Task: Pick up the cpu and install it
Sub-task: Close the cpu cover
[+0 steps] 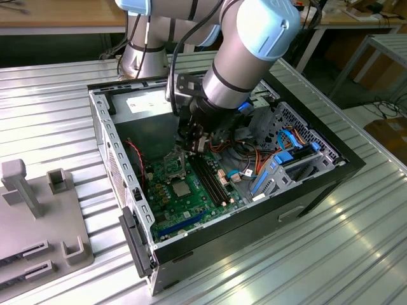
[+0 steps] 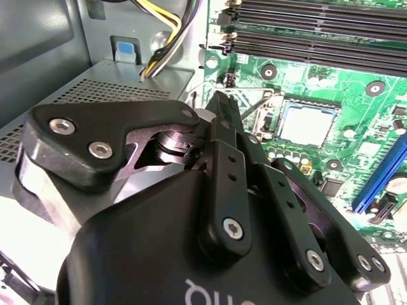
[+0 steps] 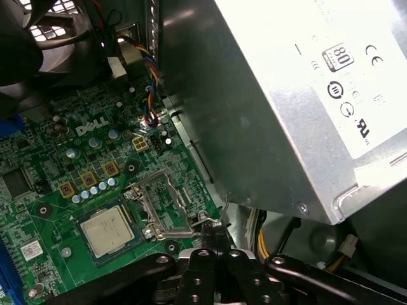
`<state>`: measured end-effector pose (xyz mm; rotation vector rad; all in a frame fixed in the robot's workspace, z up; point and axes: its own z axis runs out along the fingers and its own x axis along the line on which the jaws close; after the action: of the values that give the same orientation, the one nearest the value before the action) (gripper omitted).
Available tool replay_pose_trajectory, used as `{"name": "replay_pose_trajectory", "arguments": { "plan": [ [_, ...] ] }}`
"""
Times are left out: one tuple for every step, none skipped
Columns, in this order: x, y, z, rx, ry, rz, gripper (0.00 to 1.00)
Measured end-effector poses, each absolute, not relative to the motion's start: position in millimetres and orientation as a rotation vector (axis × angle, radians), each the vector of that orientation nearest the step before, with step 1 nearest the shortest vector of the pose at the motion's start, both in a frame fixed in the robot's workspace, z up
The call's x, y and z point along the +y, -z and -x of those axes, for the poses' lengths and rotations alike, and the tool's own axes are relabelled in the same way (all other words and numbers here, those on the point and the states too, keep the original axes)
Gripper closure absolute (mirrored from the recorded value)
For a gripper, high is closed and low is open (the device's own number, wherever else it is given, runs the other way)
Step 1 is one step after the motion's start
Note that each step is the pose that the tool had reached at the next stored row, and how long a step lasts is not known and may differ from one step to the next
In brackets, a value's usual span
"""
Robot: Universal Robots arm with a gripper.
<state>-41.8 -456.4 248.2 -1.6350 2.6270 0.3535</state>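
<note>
cpu (image 3: 107, 229) sits flat in the socket on the green motherboard (image 3: 57, 190), retention frame (image 3: 162, 206) flipped up beside it. End effector (image 3: 215, 241) clenched, empty, just beside the frame.

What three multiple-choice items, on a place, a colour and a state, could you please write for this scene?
1. Where does the cpu lie?
A. Outside the computer case
B. Flat on the motherboard
C. On the power supply

2. What colour is the motherboard?
A. Red
B. White
C. Green

3. How does the metal retention frame stand?
A. Swung open beside the cpu
B. Closed over the cpu
C. Lying outside the case

Answers:
1 B: the first wrist view shows its pale face flat on the board.
2 C: the board is green in all three views.
3 A: the cpu's face is uncovered and the frame lies next to it.
</note>
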Motion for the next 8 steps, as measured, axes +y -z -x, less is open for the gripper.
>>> {"name": "replay_pose_trajectory", "arguments": {
  "plan": [
    [-457.4,-248.2,41.8,2.627,-0.353,1.636,0.89],
    [-458.6,-248.2,41.8,2.626,-0.353,1.636,0.89],
    [-459.8,-248.2,41.8,2.626,-0.353,1.637,0.89],
    [-461.3,-248.2,41.8,2.626,-0.353,1.637,0.89],
    [-462.9,-248.2,41.8,2.625,-0.353,1.638,0.89],
    [-465.9,-248.2,41.8,2.625,-0.354,1.638,0.89],
    [-468.3,-248.2,41.8,2.625,-0.354,1.639,0.89],
    [-470.1,-248.2,41.7,2.625,-0.354,1.639,0.89]
  ]
}}
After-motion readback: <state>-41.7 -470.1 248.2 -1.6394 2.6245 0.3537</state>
